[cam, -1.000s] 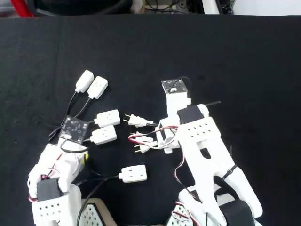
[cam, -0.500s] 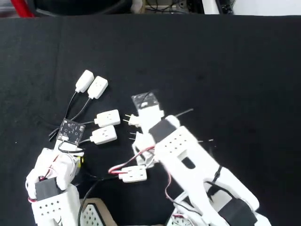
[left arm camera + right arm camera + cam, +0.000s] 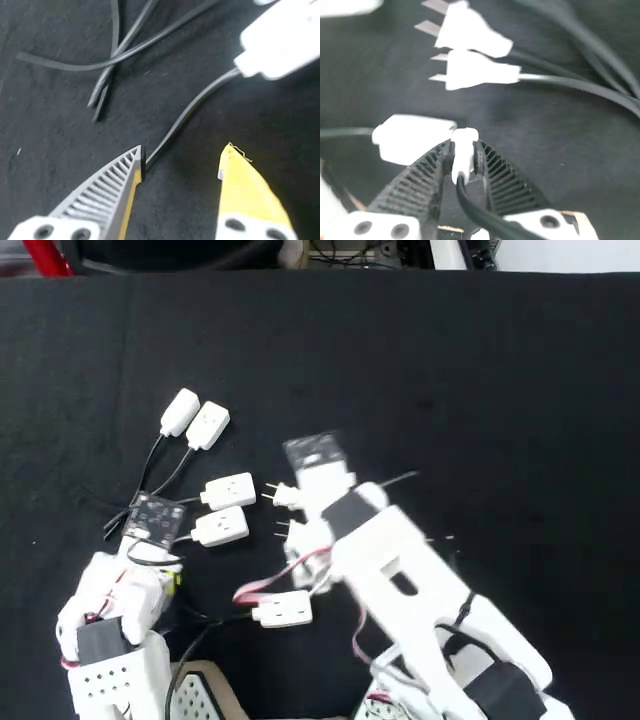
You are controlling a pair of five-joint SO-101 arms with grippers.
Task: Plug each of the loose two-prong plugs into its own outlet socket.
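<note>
My right gripper (image 3: 464, 146) is shut on a white two-prong plug (image 3: 464, 150) whose black cord runs back between the fingers. The plug's front is right beside a white outlet socket (image 3: 412, 137); whether the prongs are in is hidden. Three loose plugs (image 3: 470, 35) (image 3: 477, 72) lie beyond it. In the high view the right arm (image 3: 385, 540) covers the held plug above the lower socket (image 3: 283, 609), and the loose plugs (image 3: 285, 496) (image 3: 295, 530) lie left of it. My left gripper (image 3: 185, 150) is open astride a black cord (image 3: 190, 112) leading to a socket (image 3: 285, 40).
Several more white sockets (image 3: 180, 412) (image 3: 207, 426) (image 3: 228, 490) (image 3: 222, 528) lie on the black cloth at the left, with black cords (image 3: 160, 465) trailing toward the left arm (image 3: 120, 610). The right and far parts of the table (image 3: 500, 370) are bare cloth.
The right arm has swung left from the table's middle to the lower socket. The left arm has barely shifted.
</note>
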